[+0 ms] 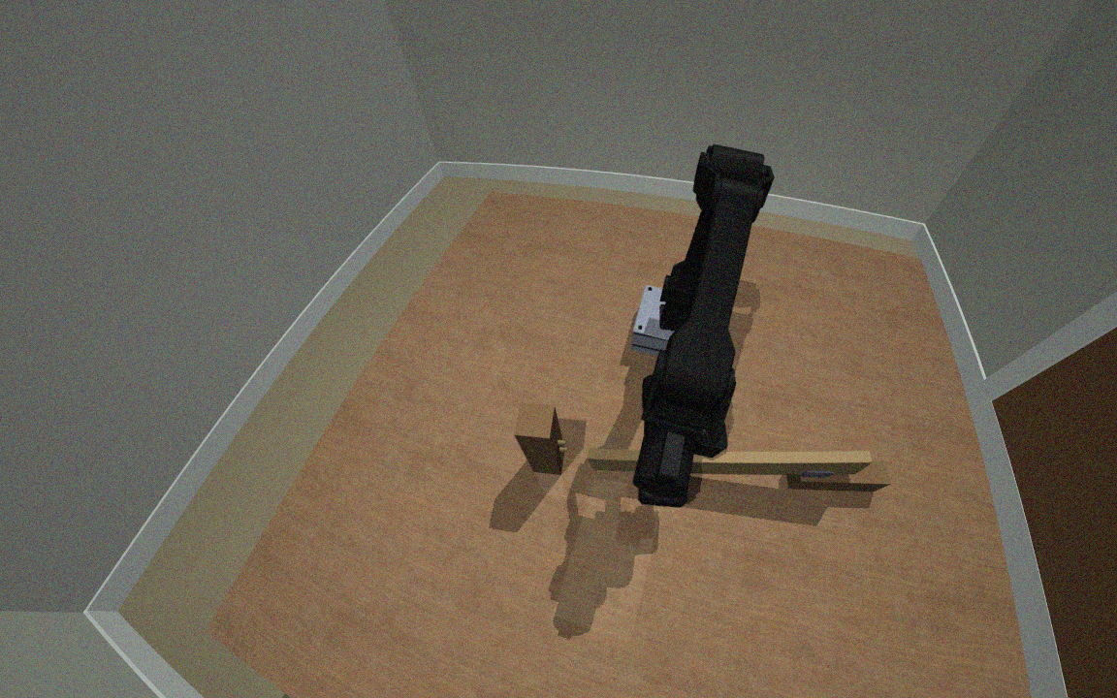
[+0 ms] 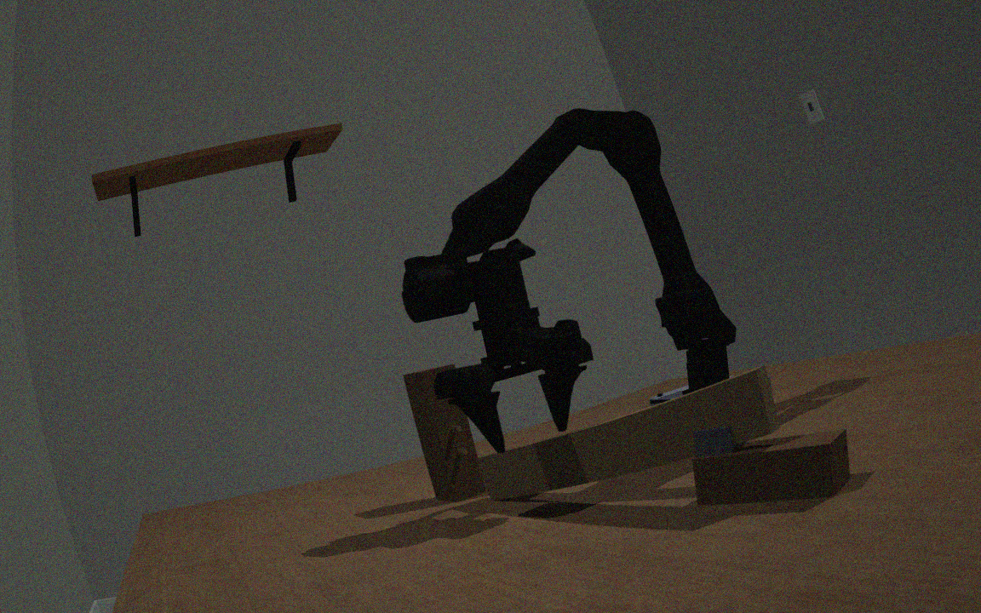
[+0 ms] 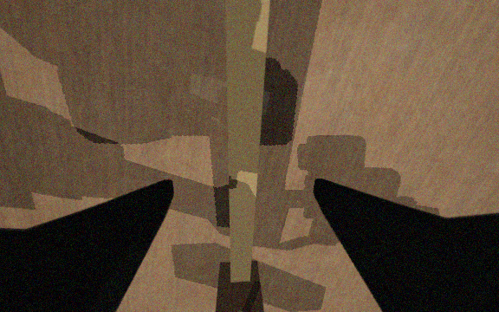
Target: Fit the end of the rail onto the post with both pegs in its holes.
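Observation:
The long pale rail (image 1: pixel 771 462) (image 2: pixel 646 438) (image 3: pixel 244 108) slopes down to its near end, which lies on the table a little short of the post (image 1: pixel 538 423) (image 2: pixel 429 426) (image 3: pixel 232 299). Two small pegs (image 1: pixel 561 446) stick out of the post toward the rail, uncovered. The rail's far end is raised at the blue bracket (image 1: pixel 815 474) (image 2: pixel 714 440) on the low footboard block (image 1: pixel 848 486) (image 2: pixel 776 472). My gripper (image 2: pixel 532 440) (image 3: pixel 246 185) is open and empty, pointing down over the rail's near part. The wrist view shows the rail between the spread fingertips, which appear near its top edge. The top view hides the fingers behind the arm.
The arm's pale base plate (image 1: pixel 651 312) sits on the wooden table (image 1: pixel 424 521) (image 2: pixel 265 533), on the far side of the rail in the top view. The arm arches over from there. A shelf (image 2: pixel 212 163) hangs on the wall behind. Arm shadows cross the table around the rail.

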Motion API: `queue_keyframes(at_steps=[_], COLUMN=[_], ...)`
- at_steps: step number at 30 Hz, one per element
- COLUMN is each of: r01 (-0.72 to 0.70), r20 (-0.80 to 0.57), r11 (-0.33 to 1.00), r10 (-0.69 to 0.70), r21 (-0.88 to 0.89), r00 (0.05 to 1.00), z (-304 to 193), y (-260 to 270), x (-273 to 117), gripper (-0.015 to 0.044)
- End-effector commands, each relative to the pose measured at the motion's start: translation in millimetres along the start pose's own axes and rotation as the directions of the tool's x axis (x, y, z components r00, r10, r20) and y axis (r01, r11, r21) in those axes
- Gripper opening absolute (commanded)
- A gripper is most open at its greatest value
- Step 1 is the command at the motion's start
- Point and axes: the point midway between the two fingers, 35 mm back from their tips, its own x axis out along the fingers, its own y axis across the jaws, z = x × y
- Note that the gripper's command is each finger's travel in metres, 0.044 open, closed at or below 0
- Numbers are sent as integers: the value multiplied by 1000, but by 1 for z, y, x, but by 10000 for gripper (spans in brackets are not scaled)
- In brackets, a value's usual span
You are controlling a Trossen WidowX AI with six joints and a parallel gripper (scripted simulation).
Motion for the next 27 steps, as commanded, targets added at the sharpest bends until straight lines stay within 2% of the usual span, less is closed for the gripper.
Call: queue_keyframes(at_steps=[1,27], r01=[-5,-5], r20=[5,5], r11=[1000,1000], r10=[5,5], r21=[-4,-4], r00=[1000,1000], z=[1,0], y=[0,2], x=[9,50], gripper=[440,440])
